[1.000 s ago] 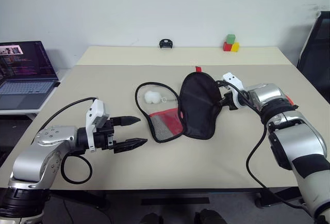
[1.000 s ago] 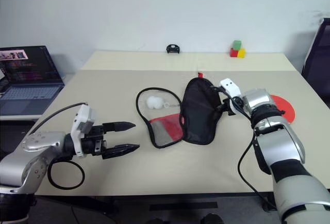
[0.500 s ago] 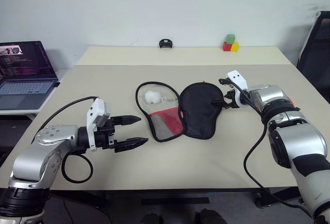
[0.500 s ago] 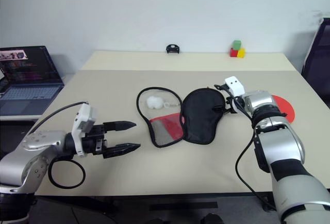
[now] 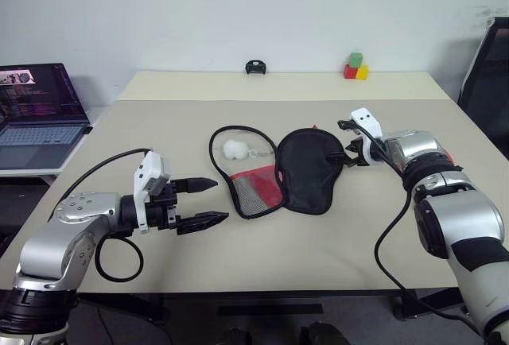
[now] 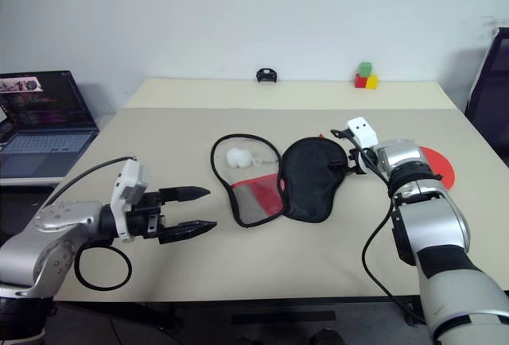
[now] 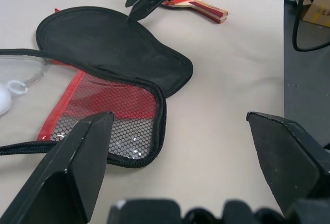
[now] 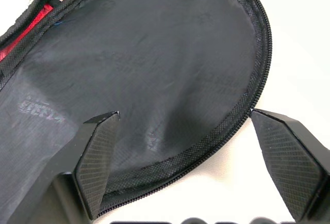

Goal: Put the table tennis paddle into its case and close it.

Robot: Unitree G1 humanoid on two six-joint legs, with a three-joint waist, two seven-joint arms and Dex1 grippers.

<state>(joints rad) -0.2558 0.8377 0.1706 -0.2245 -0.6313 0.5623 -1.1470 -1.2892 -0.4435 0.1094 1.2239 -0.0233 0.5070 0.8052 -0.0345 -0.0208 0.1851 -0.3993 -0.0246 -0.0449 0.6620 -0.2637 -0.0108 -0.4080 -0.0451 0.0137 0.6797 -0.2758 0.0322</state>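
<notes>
Dropped flat from the right hand [image 5: 347,152], now released like the idle left hand [image 5: 205,201], the case [image 5: 306,168] lies open on the bench; the table tennis paddle [image 7: 198,5] waits beyond it

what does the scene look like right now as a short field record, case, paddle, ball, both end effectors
case: unzipped, spread flat on the table, black flap beside red mesh half
table tennis paddle: on the table beyond the right arm, outside the case
white ball: inside the zipper loop
right end effector: open, over the black flap's edge, holding nothing
left end effector: open, empty, short of the case
</notes>
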